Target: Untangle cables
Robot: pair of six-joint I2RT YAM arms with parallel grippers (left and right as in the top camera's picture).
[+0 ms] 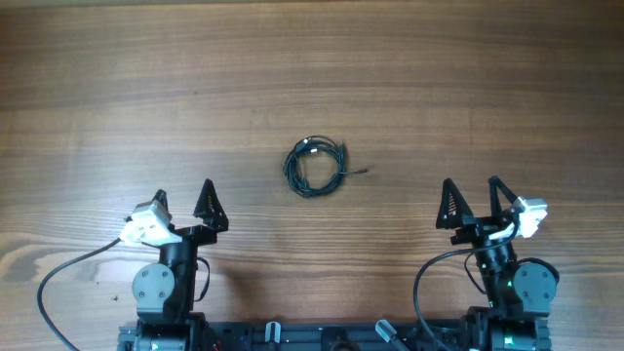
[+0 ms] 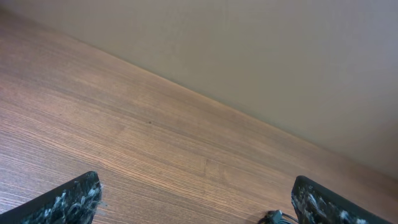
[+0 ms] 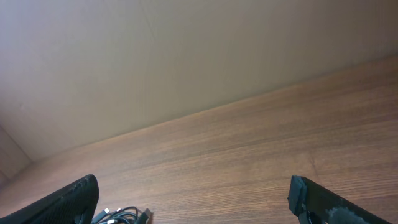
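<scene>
The cables lie as one small dark coil of thin wire in the middle of the wooden table, with a short plug end sticking out to its right. My left gripper is open and empty at the near left, well clear of the coil. My right gripper is open and empty at the near right. In the left wrist view only a plug shows at the bottom edge by the right finger. In the right wrist view a part of the coil with plugs shows at the bottom left.
The wooden table fills the overhead view. A thick black arm cable loops by the left arm base, and another by the right arm base. A plain beige wall stands behind the table's far edge.
</scene>
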